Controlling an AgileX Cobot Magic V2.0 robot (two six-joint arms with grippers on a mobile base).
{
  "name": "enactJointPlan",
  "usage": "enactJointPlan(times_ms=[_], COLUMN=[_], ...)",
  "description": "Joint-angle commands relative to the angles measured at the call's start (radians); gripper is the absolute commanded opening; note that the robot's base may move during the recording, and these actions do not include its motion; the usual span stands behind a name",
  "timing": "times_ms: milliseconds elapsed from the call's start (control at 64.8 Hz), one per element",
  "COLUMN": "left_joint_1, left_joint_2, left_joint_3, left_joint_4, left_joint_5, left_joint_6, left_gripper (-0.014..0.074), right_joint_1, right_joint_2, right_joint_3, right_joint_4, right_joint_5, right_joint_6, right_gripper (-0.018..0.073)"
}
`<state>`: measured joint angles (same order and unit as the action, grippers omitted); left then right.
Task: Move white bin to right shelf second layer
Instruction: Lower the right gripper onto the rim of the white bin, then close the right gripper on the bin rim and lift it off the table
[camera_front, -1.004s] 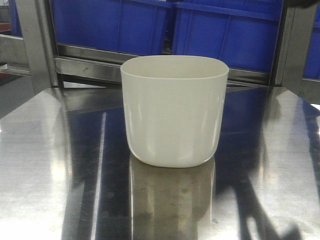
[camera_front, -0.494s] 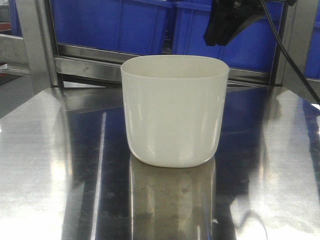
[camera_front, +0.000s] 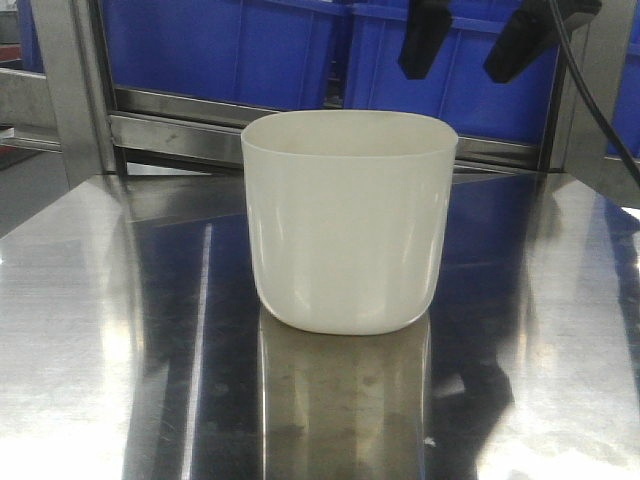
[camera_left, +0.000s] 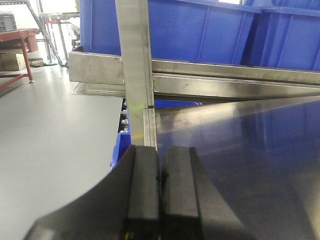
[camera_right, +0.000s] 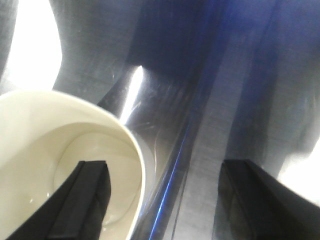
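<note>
Hardly anything of the job is done, by my reckoning. The one steel table (camera_front: 90, 360) fills the near ground. The white bin (camera_front: 348, 225) stands upright in the middle of it, not lifted and not touched by either claw. The grasp, the lift, the carry and the setting down on the right shelf's second layer are all left to do. I can't pick out that roller level from here.

At the far side runs one steel rack frame (camera_front: 75, 90). Behind its rail I count two blue crates side by side, the left crate (camera_front: 220, 45) and the right crate (camera_front: 470, 90).

There is one bin only, cream-white and empty inside as far as the right wrist view shows.

There are two claws. The right gripper (camera_front: 455, 77) hangs above the bin's far right rim with its jaws spread wide and holding nothing. From its own camera, one finger (camera_right: 82, 200) sits over the bin's mouth and the other (camera_right: 255, 200) is outside the wall. The left gripper (camera_left: 160, 190) is off at the table's left edge, jaws pressed together on nothing.
</note>
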<state>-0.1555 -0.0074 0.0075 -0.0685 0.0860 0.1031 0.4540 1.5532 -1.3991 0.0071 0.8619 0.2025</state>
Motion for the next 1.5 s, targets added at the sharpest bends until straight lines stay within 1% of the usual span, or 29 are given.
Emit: enactJointPlan(times_ms=[0, 93, 247, 448, 710, 1050, 1405, 1436, 1483], left_joint_1=[-0.004, -0.004, -0.004, -0.004, -0.004, -0.004, -0.004, -0.004, -0.004], left_joint_2=[-0.014, -0.014, -0.014, -0.014, -0.014, -0.014, -0.014, -0.014, -0.014], left_joint_3=[0.037, 0.037, 0.037, 0.037, 0.037, 0.037, 0.037, 0.037, 0.037], left_joint_4=[-0.005, -0.005, -0.005, -0.005, -0.005, -0.005, -0.005, -0.005, -0.005], left_joint_5=[-0.086, -0.086, -0.086, -0.086, -0.086, -0.086, -0.086, -0.086, -0.086], left_joint_6=[-0.004, -0.004, -0.004, -0.004, -0.004, -0.004, -0.004, -0.004, -0.004], left_gripper=[0.0085, 0.0085, 0.0085, 0.0085, 0.0085, 0.0085, 0.0085, 0.0085, 0.0085], right_joint_1=[0.004, 0.016, 0.038, 0.042, 0.042, 0.042, 0.042, 0.042, 0.042], right_joint_2=[-0.05, -0.05, -0.05, -0.039, -0.023, 0.058, 0.112, 0.115, 0.117], right_joint_3=[-0.036, -0.031, -0.017, 0.025, 0.094, 0.094, 0.094, 0.094, 0.094], right_joint_4=[0.002, 0.002, 0.004, 0.004, 0.004, 0.004, 0.029, 0.029, 0.029], right_joint_5=[-0.007, 0.028, 0.032, 0.007, -0.09, -0.124, -0.127, -0.127, -0.126], right_joint_6=[-0.002, -0.002, -0.002, -0.002, -0.001, -0.001, -0.001, -0.001, -0.001], right_gripper=[0.0554, 0.0535, 0.0518, 0.0518, 0.0518, 0.0518, 0.0517, 0.0512, 0.0474])
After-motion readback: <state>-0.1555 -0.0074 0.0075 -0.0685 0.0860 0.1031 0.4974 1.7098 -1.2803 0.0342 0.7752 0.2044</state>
